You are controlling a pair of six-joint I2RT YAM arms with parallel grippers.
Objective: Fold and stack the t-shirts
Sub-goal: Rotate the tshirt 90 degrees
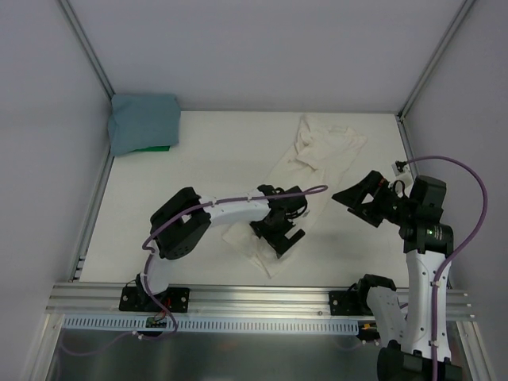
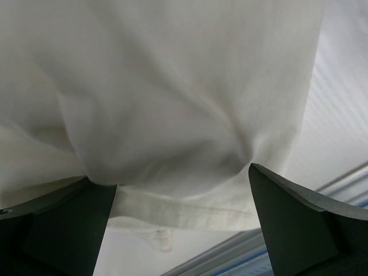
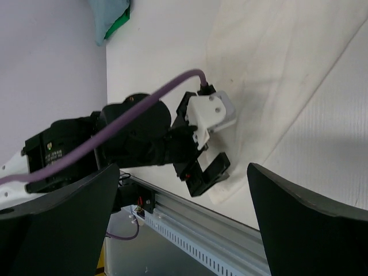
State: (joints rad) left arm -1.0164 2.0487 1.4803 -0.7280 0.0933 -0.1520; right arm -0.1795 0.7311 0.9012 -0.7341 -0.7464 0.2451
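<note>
The cream t-shirt (image 1: pixel 317 155) lies crumpled in a long diagonal strip from the back right toward the near middle of the table. My left gripper (image 1: pixel 279 238) hovers low over its near end, open. In the left wrist view the shirt's hem (image 2: pixel 190 211) runs between the two spread fingers (image 2: pixel 63 230), which do not pinch it. The teal-blue t-shirt (image 1: pixel 144 121) sits folded in the far left corner, also seen in the right wrist view (image 3: pixel 109 14). My right gripper (image 1: pixel 355 205) hangs open above bare table right of the cream shirt (image 3: pixel 276 69), holding nothing.
Something green (image 1: pixel 152 148) peeks out under the teal shirt. A metal rail (image 1: pixel 262 298) runs along the table's near edge, with both arm bases on it. Frame posts and pale walls enclose the left, back and right sides. The left arm (image 3: pixel 132 138) shows in the right wrist view.
</note>
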